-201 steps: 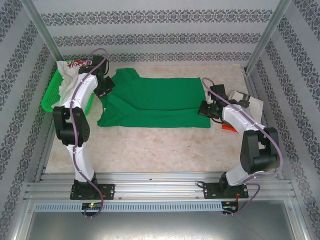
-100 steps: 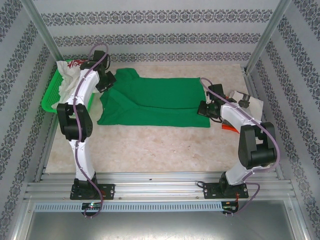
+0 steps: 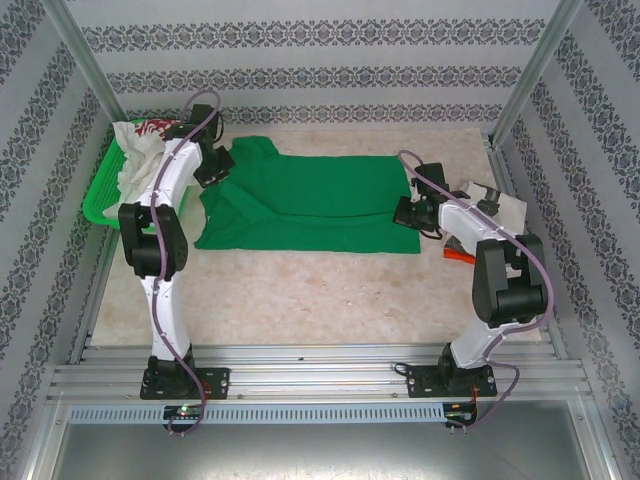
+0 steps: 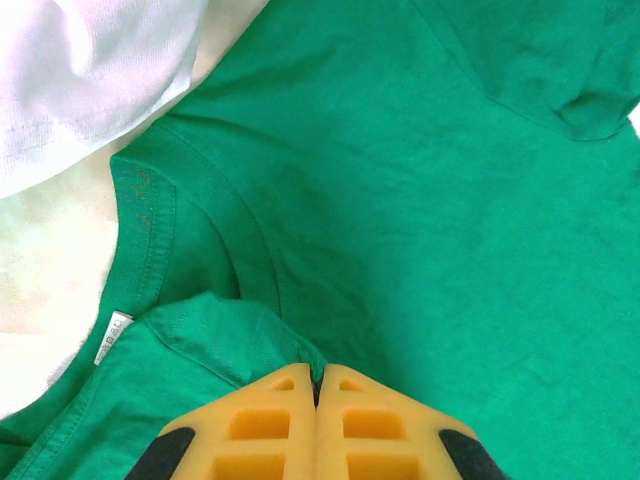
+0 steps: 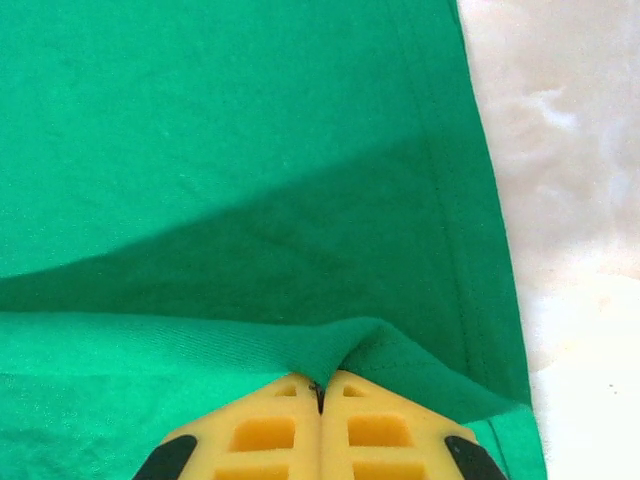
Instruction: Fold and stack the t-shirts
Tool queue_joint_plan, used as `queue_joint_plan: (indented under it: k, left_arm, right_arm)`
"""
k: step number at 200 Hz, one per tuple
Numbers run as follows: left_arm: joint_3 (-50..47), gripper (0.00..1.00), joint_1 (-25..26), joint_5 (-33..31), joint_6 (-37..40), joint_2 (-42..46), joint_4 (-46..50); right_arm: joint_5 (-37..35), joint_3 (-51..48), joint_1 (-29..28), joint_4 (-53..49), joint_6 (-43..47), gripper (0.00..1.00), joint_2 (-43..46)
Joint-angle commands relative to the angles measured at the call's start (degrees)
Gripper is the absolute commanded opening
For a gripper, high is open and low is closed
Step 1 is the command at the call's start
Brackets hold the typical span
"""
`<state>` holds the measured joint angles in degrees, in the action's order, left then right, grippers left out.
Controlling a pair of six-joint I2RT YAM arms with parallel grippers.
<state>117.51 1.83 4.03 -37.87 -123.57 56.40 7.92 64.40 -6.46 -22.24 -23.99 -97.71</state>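
OK, I've got both jaws closed on the green t-shirt (image 3: 310, 205): left gripper (image 4: 318, 385) pinching near the collar (image 4: 150, 215), right gripper (image 5: 320, 392) at the hem (image 5: 455, 250); shirt lies lengthwise between them on the table (image 3: 300, 290).

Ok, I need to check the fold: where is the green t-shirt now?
Top view: the green t-shirt lies across the far middle of the table, collar end pinched by the left pincer, hem end by the right pincer.

Bright, even light; sharp focus
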Motion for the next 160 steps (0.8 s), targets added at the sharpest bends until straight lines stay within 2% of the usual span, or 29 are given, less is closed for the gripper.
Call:
queue_joint_plan:
  k: [1,104,140,152,160]
  left_arm:
    - [2.0,0.0,0.4,-0.8,0.9,-1.4,1.0]
    - [7.9,0.01,0.5,1.6,0.5,-8.4,1.2]
    - [9.9,0.05,0.5,3.1,-0.3,-10.9,1.3]
    - [10.4,0.09,0.5,3.3,-0.7,-11.6,1.3]
    - [10.5,0.19,0.5,3.3,-1.4,-11.9,1.1]
  right_arm:
    - [-1.0,1.8,0.7,0.7,0.6,0.0,-1.4]
    - [-1.5,1.4,0.8,2.6,-0.8,0.0,-5.0]
    - [-1.4,1.6,0.7,3.2,-1.0,0.0,-6.1]
    - [-1.4,1.7,0.8,3.5,-1.0,0.07,-6.2]
    - [-1.3,1.6,0.7,4.0,-1.0,0.17,-5.9]
